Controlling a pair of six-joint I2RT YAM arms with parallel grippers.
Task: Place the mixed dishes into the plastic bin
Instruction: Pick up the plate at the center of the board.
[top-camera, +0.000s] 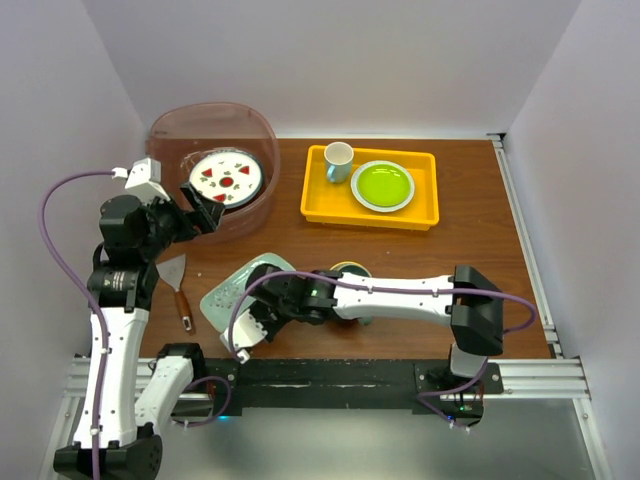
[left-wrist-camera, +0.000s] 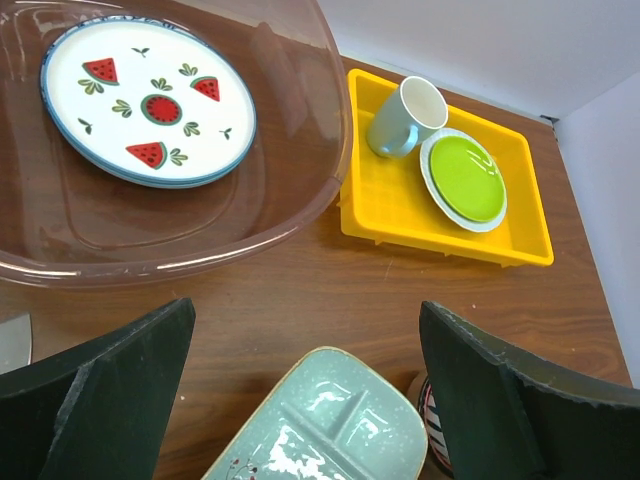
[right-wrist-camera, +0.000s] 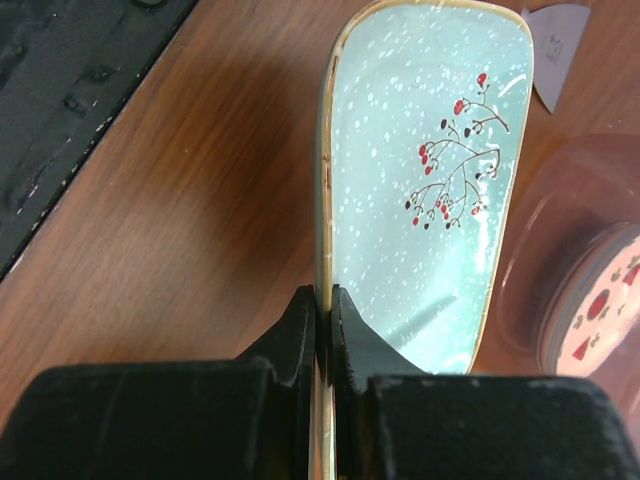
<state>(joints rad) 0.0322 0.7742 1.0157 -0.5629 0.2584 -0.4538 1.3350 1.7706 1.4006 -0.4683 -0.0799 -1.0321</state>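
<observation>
Near the front edge of the counter, left of centre, sits the pale green divided tray, long side running diagonally. The right tool is clenched on its thin gold-trimmed rim partway along the long side closest to the front edge, one finger on each face. From the wrist view the tray looks tipped, but honestly I can't tell if the far end is off the wood.

Right behind the right arm a striped bowl peeks out, just beside the tray's far-right corner, so that side is tight. Between the tray's far edge and the plastic bin there's a band of bare wood.

The bin fills the far-left corner of the counter, and a watermelon plate lies flat on its floor. Most of the floor around that plate is free. The left tool hangs just over the bin's near rim with its fingers spread wide, nothing in them.

A spatula lies along the left edge, near the tray's left end but not touching it.

The yellow tray sits along the far edge, a narrow gap of wood between it and the bin. It holds a pale blue cup and a lime plate. The right-hand side of the counter is bare wood too.
</observation>
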